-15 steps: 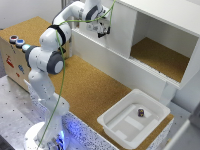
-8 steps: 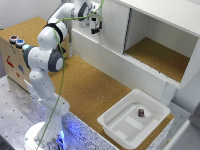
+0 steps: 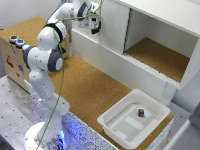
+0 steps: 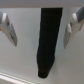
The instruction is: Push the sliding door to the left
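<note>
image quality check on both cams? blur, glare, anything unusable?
Exterior view: soft overall, evenly lit, no hard glare; the gripper at the sliding door is small and smeared, jaw state unreadable. Wrist view: heavily blurred, white panel fills the frame, a dark vertical band down the middle, fingers at the edges fuzzy.

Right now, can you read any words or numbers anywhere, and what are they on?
No text can be read in either view.
Wooden box at the exterior view's left: small red and blue marks on its side, too blurred to read.
White cabinet, sliding door, white tub: no writing visible.
Wrist view: only a plain white surface and a dark bar, no text.
</note>
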Controlling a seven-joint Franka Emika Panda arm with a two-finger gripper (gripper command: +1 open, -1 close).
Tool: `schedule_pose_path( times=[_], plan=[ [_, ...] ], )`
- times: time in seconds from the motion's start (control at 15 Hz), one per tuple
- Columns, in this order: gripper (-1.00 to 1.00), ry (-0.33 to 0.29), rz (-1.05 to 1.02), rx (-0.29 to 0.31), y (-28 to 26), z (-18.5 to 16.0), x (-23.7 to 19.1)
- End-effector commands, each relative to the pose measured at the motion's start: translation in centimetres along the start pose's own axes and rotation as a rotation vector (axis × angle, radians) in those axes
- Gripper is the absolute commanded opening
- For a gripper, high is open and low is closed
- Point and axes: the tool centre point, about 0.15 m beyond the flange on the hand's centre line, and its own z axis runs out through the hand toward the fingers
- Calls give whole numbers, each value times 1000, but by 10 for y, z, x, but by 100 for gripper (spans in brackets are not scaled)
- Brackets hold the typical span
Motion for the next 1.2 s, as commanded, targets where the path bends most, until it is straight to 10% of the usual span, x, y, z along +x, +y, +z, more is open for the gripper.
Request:
schedule_pose_path(
  times=[0.0, 0.4, 1.13],
  plan=[
    [100, -46, 58, -62, 9, -22, -38],
    [100, -101, 103, -52, 23, -25, -67],
    [100, -223, 304, -214, 164, -3, -166]
  ],
)
